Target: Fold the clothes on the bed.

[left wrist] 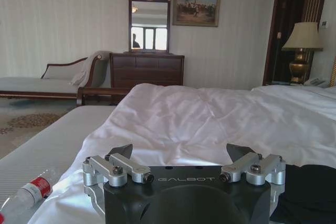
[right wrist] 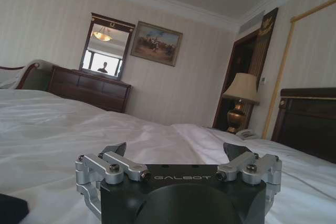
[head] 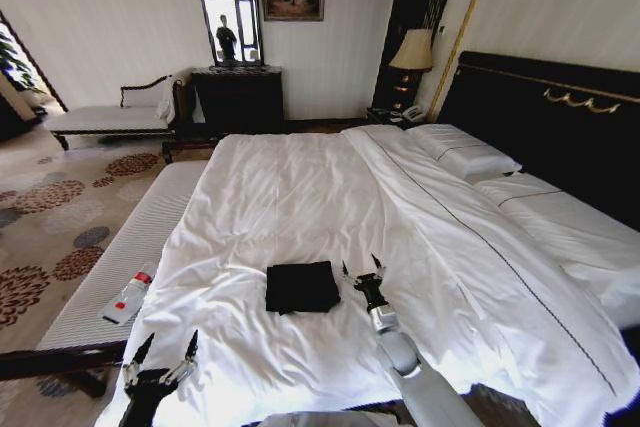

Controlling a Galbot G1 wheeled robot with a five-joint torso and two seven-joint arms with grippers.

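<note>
White bedding covers the bed (head: 300,187), which has a dark headboard on the robot's right and pillows lying against it. Along the bed's left edge runs a pale striped bench (head: 120,257) with a plastic bottle (head: 128,297) lying on it. On the duvet near the foot of the bed rests the black T-shirt (head: 301,287), folded into a compact square. The right pincer (head: 362,269) hovers just beside the shirt's right edge, its fingers spread wide with nothing between them. The left pincer (head: 160,351) hangs low over the near left corner of the bed, apart from the shirt, likewise spread open and empty.
</note>
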